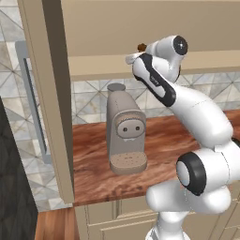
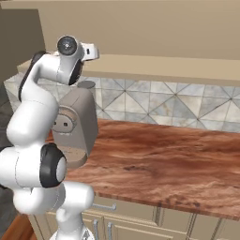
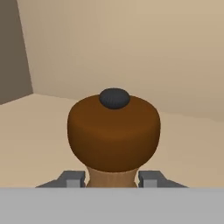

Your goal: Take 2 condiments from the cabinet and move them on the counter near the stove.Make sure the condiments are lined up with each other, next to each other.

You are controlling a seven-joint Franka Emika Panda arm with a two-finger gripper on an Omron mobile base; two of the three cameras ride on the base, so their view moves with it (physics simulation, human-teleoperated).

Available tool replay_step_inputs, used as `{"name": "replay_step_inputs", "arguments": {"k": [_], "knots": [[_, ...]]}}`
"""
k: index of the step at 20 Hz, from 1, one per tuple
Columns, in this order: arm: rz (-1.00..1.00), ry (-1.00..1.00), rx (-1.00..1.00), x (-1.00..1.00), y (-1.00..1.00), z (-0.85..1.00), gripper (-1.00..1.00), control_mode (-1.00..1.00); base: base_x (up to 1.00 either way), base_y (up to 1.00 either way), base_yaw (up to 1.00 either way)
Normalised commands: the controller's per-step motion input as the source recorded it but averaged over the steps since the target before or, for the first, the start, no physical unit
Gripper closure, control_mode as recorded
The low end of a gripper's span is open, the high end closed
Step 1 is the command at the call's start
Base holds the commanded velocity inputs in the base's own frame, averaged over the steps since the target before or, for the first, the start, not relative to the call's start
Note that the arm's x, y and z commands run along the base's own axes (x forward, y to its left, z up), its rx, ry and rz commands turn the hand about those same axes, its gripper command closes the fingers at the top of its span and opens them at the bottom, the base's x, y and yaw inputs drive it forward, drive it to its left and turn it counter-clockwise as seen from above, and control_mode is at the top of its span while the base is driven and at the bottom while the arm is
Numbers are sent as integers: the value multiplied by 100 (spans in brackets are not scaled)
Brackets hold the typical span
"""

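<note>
Brown wooden pepper mill w/ dark round knob (image 3: pixel 113 131), on tan cabinet shelf (image 3: pixel 39 135), is being clamped at neck by two-finger gripper (image 3: pixel 113 178); low grip—tipping is being risked during withdrawal.

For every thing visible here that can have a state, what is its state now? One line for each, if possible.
Pepper mill: upright on the cabinet shelf, gripped at its neck.
Claw: shut on the pepper mill, one finger on each side.
Cabinet: door open.
Coffee machine: upright on the counter, untouched.
</note>
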Motion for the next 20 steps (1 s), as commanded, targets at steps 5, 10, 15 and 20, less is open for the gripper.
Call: {"name": "replay_step_inputs", "arguments": {"k": [5, 10, 15, 20], "knots": [[0, -8, 0, -100, 0, 37, 100, -100, 0, 0, 0], [-1, 0, 0, -100, 0, 43, 100, -100, 0, 0, 0], [0, 0, 0, -97, 0, 3, 100, -100, 0, 0, 0], [0, 0, 0, -87, -2, 0, 100, -100, 0, 0, 0]]}}
